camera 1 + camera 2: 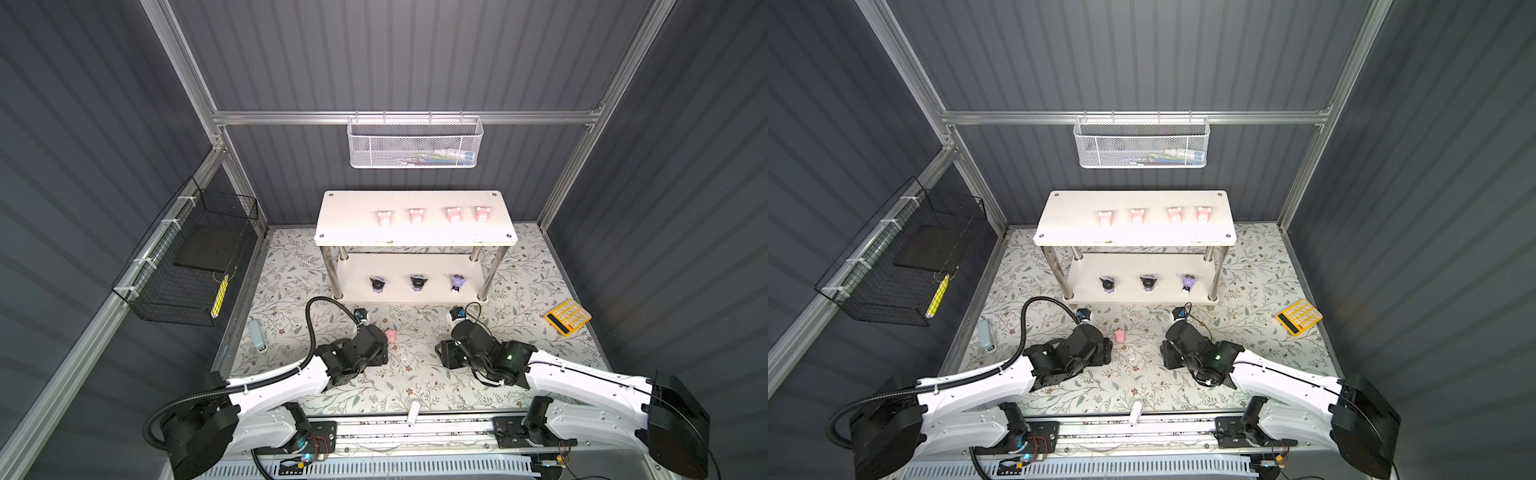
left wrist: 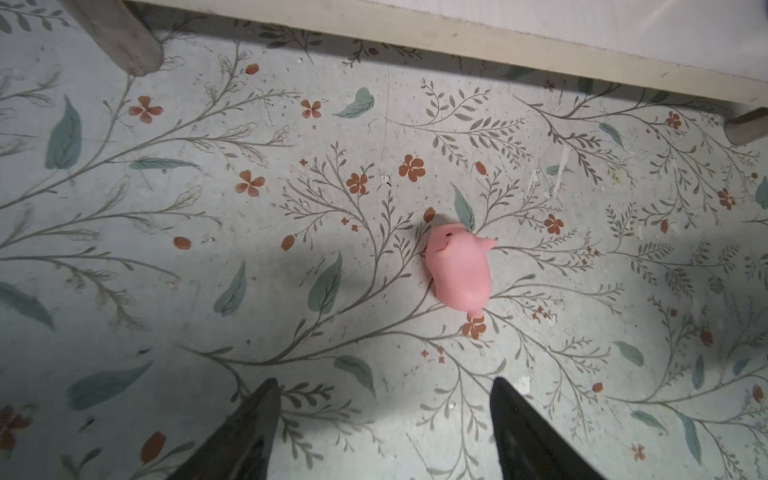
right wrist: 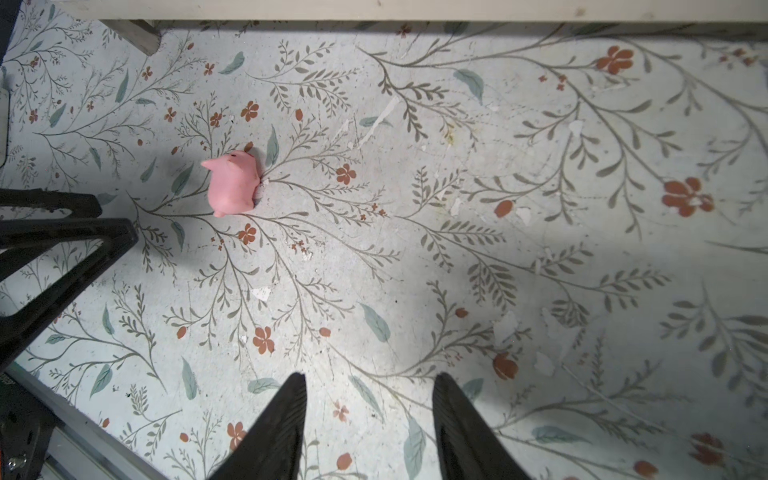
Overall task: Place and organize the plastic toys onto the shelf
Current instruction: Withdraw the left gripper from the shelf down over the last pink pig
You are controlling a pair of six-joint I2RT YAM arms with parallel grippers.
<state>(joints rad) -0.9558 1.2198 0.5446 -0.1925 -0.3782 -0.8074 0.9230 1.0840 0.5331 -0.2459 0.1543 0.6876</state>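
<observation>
One pink pig toy point(image 1: 390, 335) point(image 1: 1120, 336) lies on its side on the floral mat, in front of the white shelf point(image 1: 353, 220). Several pink pigs point(image 1: 415, 216) stand in a row on the shelf's top board. Three black and purple toys point(image 1: 417, 283) stand on its lower board. My left gripper point(image 2: 385, 380) is open and empty just short of the pig point(image 2: 457, 266), which sits a little to one side of the gap. My right gripper point(image 3: 370, 374) is open and empty over bare mat. The pig point(image 3: 232, 183) is well off to its side, near the left gripper's fingers point(image 3: 62, 232).
A yellow calculator point(image 1: 568, 316) lies on the mat at the right. A pale grey-blue object point(image 1: 257, 334) lies at the left edge. A white mesh basket point(image 1: 415, 143) hangs on the back wall and a black wire basket point(image 1: 187, 266) on the left wall. A small white piece point(image 1: 413, 411) sits at the front rail.
</observation>
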